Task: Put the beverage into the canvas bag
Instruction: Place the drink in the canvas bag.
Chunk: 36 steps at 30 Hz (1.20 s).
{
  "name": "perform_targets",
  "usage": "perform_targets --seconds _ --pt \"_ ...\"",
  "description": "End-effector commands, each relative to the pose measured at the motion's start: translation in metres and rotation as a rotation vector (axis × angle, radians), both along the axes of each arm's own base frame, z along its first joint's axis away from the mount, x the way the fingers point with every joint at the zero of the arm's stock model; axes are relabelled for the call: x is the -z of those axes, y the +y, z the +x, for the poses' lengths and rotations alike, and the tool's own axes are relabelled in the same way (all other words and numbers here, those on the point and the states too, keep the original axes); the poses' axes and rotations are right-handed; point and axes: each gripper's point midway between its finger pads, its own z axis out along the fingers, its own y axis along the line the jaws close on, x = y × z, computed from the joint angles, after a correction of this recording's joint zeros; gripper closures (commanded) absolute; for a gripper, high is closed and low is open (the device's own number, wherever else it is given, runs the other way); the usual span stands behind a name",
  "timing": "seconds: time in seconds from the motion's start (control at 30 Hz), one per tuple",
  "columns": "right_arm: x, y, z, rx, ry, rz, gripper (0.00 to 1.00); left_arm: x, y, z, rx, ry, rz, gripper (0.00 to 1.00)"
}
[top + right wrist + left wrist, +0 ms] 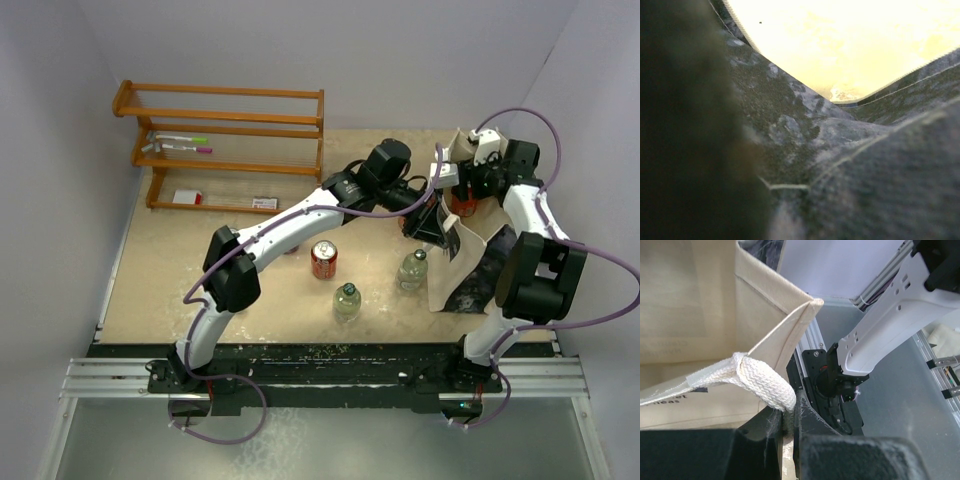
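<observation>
- The canvas bag [470,268] stood on the right side of the table [200,290], close in front of the right arm, with its cream side facing the bottles.
- The left gripper [425,222] reached across to the bag's mouth. In the left wrist view its fingers [815,440] were pinched together on the woven handle [765,386], apparently holding the mouth up and open.
- The right gripper [468,188] hung at the bag's opening. Its wrist view showed only cream lining and dark printed cloth, so it looked to be inside the mouth.
- An orange-red thing [462,206], possibly a can, showed just under that gripper. I could not tell whether the fingers were clamped on it or spread apart.
- Two red soda cans [323,260] and two clear green-capped bottles [347,300] [413,268] stood on the table outside the bag.
- Judged from this, one drink was perhaps at the point of going in. Letting it go and fetching the others remained.
</observation>
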Motion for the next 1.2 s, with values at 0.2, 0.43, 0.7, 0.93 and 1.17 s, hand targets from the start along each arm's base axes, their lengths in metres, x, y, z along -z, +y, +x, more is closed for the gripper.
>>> perform_targets --seconds 0.2,0.43,0.7,0.93,1.17 --pt "0.018 0.012 -0.012 0.088 -0.016 0.090 0.87 -0.066 -0.003 -0.016 0.079 -0.058 -0.166 1.00" --pt "0.044 0.014 -0.009 0.127 0.042 0.058 0.80 -0.064 -0.002 -0.019 0.082 -0.066 -0.160 1.00" --pt "0.058 0.013 -0.008 0.133 0.100 0.058 0.68 -0.059 -0.002 -0.019 0.080 -0.068 -0.148 1.00" --pt "0.058 0.010 -0.010 0.139 0.121 0.037 0.55 -0.058 -0.002 -0.021 0.082 -0.075 -0.145 1.00" --pt "0.066 0.007 -0.013 0.140 0.155 0.026 0.38 -0.055 0.000 -0.021 0.077 -0.078 -0.136 1.00"
